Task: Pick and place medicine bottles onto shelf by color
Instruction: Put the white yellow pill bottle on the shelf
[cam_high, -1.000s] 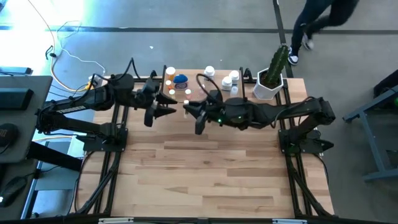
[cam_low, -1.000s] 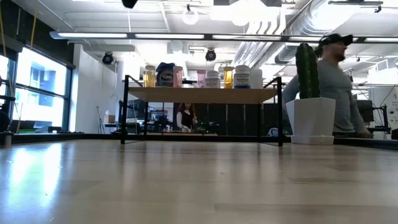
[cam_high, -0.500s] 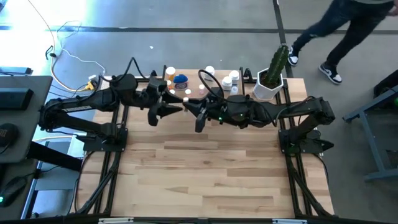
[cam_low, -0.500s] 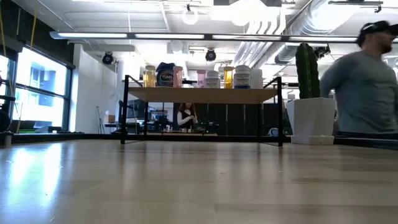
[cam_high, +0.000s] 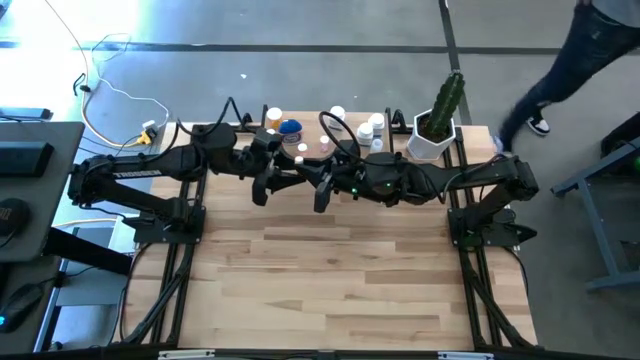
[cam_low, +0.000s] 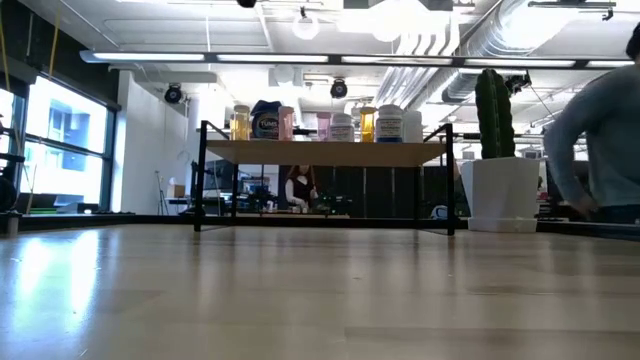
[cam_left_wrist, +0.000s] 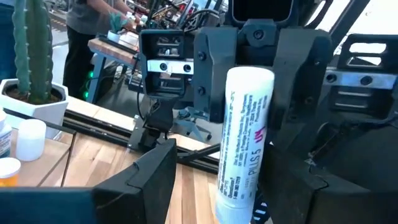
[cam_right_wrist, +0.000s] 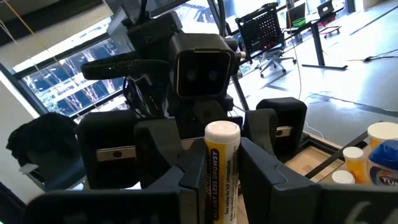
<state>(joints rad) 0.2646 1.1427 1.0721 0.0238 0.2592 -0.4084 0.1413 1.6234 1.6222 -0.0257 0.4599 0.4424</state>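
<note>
Both arms meet nose to nose above the back of the table (cam_high: 330, 270), just in front of the shelf (cam_low: 325, 152).

The right gripper (cam_right_wrist: 214, 186) is clenched on a slim white tube with a yellow label (cam_right_wrist: 221, 168) — the tube stands upright between its fingers.

The left gripper (cam_left_wrist: 249, 180) has its fingers apart, one on each side of the same tube (cam_left_wrist: 244, 140); whether its pads touch the tube cannot be told.

In the high view the two grippers, left (cam_high: 275, 182) and right (cam_high: 318, 185), sit close together.

On the shelf top stand the other bottles (cam_low: 330, 124) in a row — orange, blue-lidded, pink and white.

A white pot with a cactus (cam_high: 437, 125) stands beside the shelf's right end.

A person (cam_low: 600, 150) is at the room's edge beyond the table.
</note>
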